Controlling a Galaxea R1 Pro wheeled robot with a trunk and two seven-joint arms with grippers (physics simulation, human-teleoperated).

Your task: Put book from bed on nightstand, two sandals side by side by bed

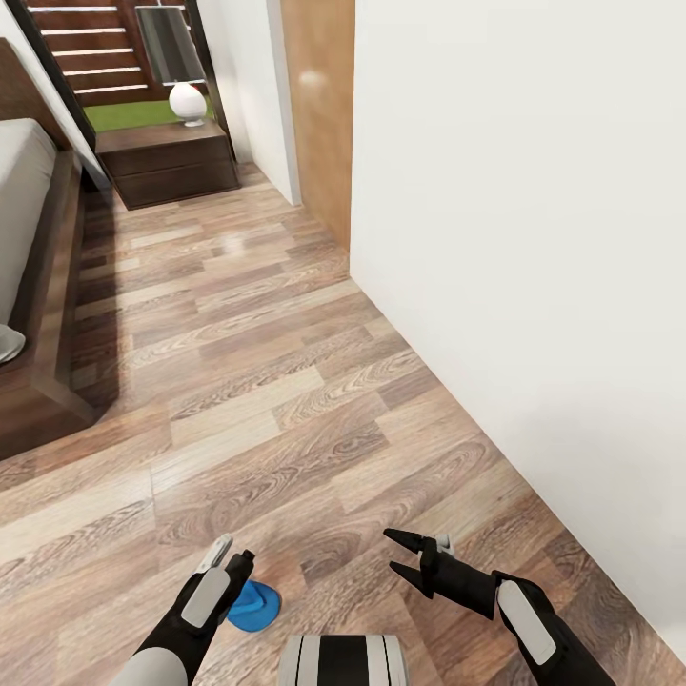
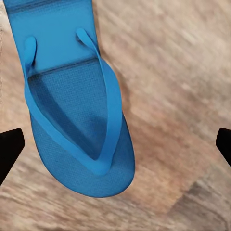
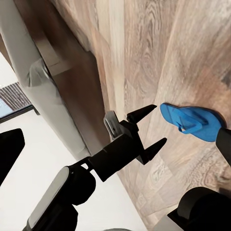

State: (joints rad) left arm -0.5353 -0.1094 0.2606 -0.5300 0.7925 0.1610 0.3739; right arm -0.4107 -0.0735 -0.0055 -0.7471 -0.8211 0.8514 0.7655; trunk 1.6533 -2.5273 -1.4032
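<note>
Blue sandal [image 2: 77, 110] lies on floor beneath the spread-fingered, empty left end effector [image 1: 233, 562].

wood-plank floor [image 1: 286, 381] carries one blue sandal [image 2: 77, 110], lying flat.

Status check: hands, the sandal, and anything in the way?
Left hand open, over one blue sandal lying flat on the floor. Right hand open, empty. Bed and nightstand ahead; wall close on the right.
</note>
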